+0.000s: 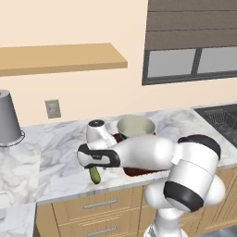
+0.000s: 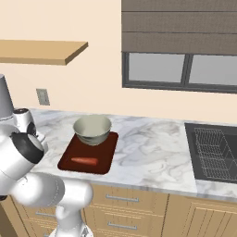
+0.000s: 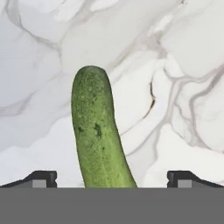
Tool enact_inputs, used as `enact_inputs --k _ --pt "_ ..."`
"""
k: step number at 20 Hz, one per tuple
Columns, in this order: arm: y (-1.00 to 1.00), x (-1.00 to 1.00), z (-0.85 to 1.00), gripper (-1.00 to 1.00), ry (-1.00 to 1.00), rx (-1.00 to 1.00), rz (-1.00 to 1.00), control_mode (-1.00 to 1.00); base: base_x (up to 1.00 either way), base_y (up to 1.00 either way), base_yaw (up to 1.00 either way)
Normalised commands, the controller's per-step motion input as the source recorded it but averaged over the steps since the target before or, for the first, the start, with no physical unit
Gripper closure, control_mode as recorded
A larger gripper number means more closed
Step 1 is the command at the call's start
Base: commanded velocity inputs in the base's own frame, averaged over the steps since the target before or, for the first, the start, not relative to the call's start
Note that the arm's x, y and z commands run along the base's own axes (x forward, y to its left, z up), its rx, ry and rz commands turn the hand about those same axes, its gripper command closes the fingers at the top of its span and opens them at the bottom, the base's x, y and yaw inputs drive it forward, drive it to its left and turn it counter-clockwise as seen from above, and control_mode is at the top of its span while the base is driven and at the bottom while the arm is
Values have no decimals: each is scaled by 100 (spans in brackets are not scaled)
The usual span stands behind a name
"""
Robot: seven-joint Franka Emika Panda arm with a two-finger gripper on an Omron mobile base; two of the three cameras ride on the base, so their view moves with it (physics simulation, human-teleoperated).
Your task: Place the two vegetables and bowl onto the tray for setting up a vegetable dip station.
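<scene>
The dark green cucumber [image 3: 96,135] lies on the marble counter, left of the tray and near the counter's front edge [image 1: 95,175]. My gripper [image 3: 112,179] hangs open just above it, one fingertip on each side and well clear of its skin. The hand [image 1: 97,157] reaches left over the counter. The reddish-brown tray [image 2: 105,152] holds the greyish-green bowl [image 2: 92,129] at its far end and the orange carrot [image 2: 84,161] near its front. In the left base view the bowl [image 1: 135,127] rises behind my arm, which covers most of the tray [image 1: 137,172].
A tall grey metal cylinder [image 1: 9,118] stands at the far left of the counter. A wall outlet [image 1: 53,108] and a wooden shelf [image 1: 60,58] are behind. A dark sink with a wire rack [image 2: 215,152] lies at the right.
</scene>
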Motion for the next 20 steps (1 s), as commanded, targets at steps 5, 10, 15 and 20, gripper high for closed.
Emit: enact_inputs --k 5,10,15,20 --pt "3 4 -16 -100 6 1 2 -100 0 0 0" --pt "5 6 -16 -100 6 0 1 -100 0 0 0" --pt "7 6 -15 -100 5 0 1 -100 0 0 0" --pt "7 2 -9 100 2 0 0 -100 0 0 0"
